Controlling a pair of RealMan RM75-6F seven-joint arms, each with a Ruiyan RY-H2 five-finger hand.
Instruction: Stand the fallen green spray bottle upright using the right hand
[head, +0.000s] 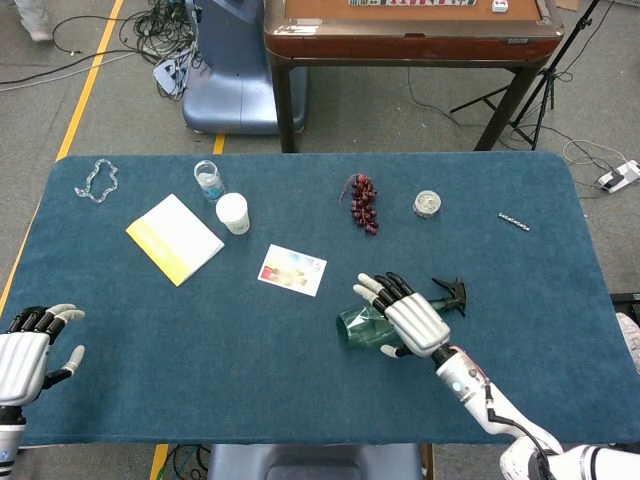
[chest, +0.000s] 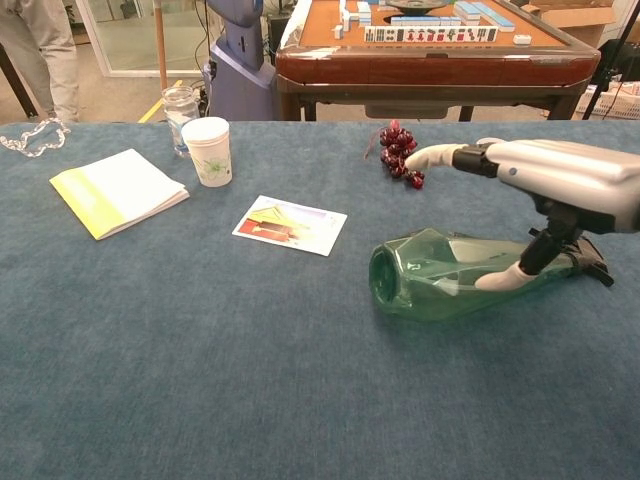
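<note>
The green spray bottle (chest: 430, 278) lies on its side on the blue table, base toward the left, black trigger head (head: 452, 293) toward the right. Most of its body (head: 356, 325) is covered in the head view by my right hand (head: 408, 316). That hand (chest: 560, 185) hovers over the bottle's middle with fingers spread and extended; its thumb reaches down along the near side of the bottle. It holds nothing. My left hand (head: 28, 345) hovers open near the table's front left corner, far from the bottle.
A picture card (head: 293, 269) lies left of the bottle. Grapes (head: 364, 203) and a small round tin (head: 428, 204) sit behind it. A paper cup (head: 233, 212), glass jar (head: 208, 180), yellow booklet (head: 174, 238) and a chain (head: 97, 180) occupy the back left.
</note>
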